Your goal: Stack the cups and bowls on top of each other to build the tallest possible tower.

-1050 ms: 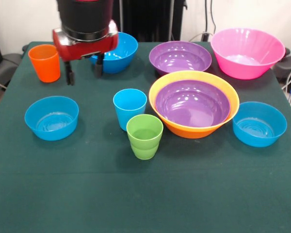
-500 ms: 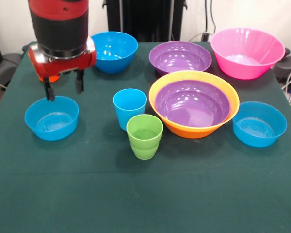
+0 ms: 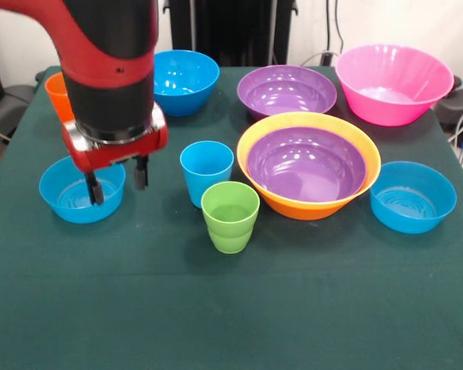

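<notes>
Tool hovering above a blue bowl's rim

The tool is spread wide, gripping nothing, one finger above the blue bowl by the worktop's left edge; the purple bowl sits nested in the orange-yellow bowl mid-worktop, cups loose.

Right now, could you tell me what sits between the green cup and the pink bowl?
In the front view, the orange-yellow bowl with a purple bowl nested inside it lies between the green cup and the pink bowl.
</notes>
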